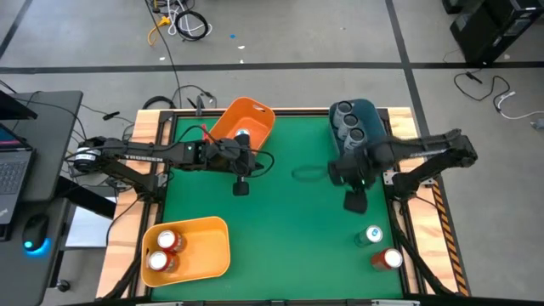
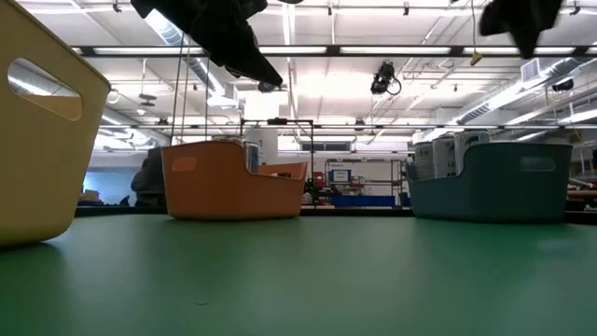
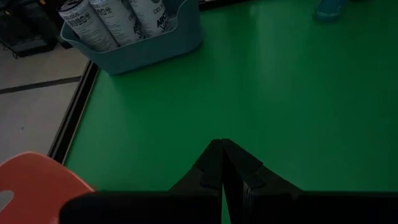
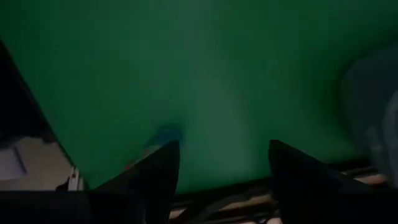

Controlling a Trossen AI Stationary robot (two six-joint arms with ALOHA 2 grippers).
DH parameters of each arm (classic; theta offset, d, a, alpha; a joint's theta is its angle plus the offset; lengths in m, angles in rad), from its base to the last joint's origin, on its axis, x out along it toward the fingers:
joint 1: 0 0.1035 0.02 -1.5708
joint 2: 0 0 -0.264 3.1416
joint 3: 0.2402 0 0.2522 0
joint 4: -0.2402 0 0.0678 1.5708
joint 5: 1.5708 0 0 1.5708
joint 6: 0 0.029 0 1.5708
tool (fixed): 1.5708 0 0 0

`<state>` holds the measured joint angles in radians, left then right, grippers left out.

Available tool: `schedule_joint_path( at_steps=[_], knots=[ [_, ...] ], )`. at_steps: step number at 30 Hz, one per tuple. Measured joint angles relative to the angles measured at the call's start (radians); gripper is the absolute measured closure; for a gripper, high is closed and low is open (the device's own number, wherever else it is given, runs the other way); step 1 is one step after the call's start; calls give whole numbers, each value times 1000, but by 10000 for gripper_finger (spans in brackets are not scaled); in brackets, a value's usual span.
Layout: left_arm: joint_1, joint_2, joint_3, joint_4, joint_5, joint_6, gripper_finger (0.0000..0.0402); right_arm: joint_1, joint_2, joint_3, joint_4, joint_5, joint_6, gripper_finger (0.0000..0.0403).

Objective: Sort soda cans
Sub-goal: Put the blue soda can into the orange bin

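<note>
Now right end effector [image 1: 354, 202] open, empty; two cans [image 1: 373, 235] apparently just beyond.

The right gripper [image 4: 224, 163] hung over the green table [image 4: 205, 68], its two dark fingers [image 4: 155, 168] standing apart with bare green between them — nothing was held. The green surface filled most of the view, dim and blurred. At the tip of the left finger, toward the table's edge, a small blue patch [image 4: 165, 135] showed against the green; what it was could not be told. Past the table's edge lay a dark band and a strip of pale floor [image 4: 18, 163]. At one side a rounded grey-blue shape [image 4: 370, 106] entered the view — too blurred to name with any certainty.
</note>
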<state>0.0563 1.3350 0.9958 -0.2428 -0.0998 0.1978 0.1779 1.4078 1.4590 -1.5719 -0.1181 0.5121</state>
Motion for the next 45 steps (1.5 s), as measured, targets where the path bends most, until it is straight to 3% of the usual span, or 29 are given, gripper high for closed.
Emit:
schedule_joint_path(
  at_steps=[5,13,20,28,34,37,40,45],
  knots=[
    [0,0,0,2,0,-1,396,212,0,-32,14,0,225,149],
    [0,0,0,3,0,-17,396,436,0,-82,76,19,524,66],
    [0,0,0,1,0,-19,396,527,0,-186,114,21,621,20],
    [0,0,0,-5,0,-18,396,540,1,-328,291,-14,625,4],
    [0,0,0,-11,0,-19,396,540,1,-407,341,-53,638,40],
    [0,0,0,-11,0,-19,396,540,1,-429,314,-64,638,99],
    [0,0,0,-11,0,-19,396,540,0,-434,303,-57,599,182],
    [0,0,0,-5,0,-19,396,475,0,-431,307,-14,464,180]
  ],
)
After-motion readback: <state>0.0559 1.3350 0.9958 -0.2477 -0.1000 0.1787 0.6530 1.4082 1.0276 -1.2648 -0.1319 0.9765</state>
